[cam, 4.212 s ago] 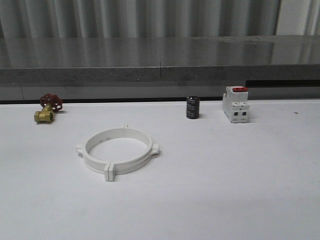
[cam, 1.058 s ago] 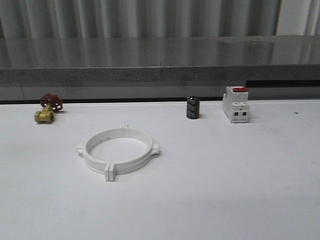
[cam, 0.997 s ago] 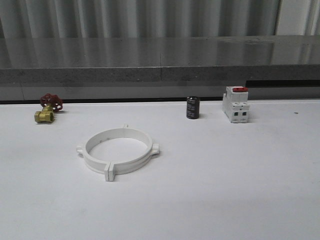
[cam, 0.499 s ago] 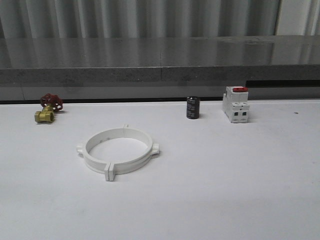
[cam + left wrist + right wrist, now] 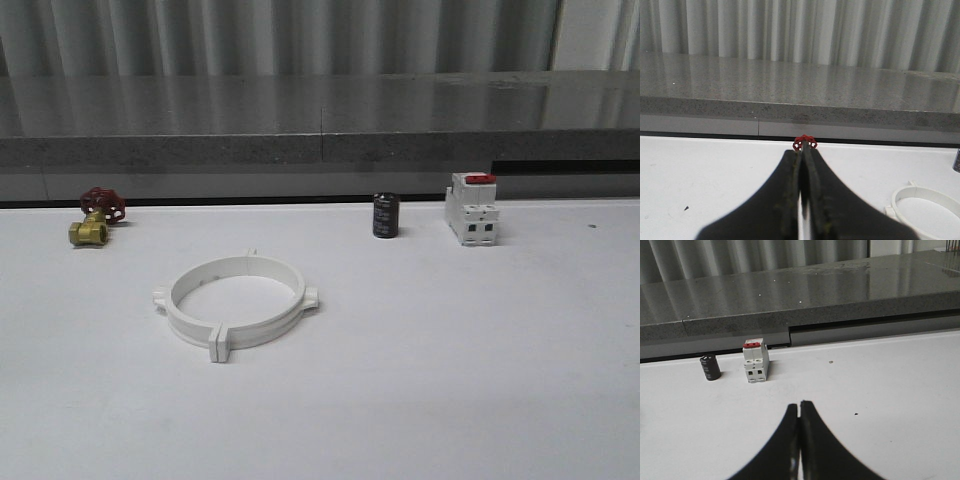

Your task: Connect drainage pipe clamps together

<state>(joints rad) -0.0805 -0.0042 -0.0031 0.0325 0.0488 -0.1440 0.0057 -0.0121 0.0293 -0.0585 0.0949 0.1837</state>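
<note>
The two white drainage pipe clamps (image 5: 236, 302) lie flat on the white table, left of centre, their ends meeting so that they form one ring with small tabs at the joints. Part of that ring (image 5: 925, 210) appears at the edge of the left wrist view. My left gripper (image 5: 801, 154) is shut with nothing between its black fingers, and it hovers over bare table, apart from the ring. My right gripper (image 5: 799, 405) is shut and empty too, over bare table short of the breaker.
A brass valve with a red handwheel (image 5: 96, 217) sits at the far left. A black cylinder (image 5: 386, 215) and a white breaker with a red top (image 5: 472, 208) stand at the back right. A grey ledge (image 5: 320, 140) runs behind the table.
</note>
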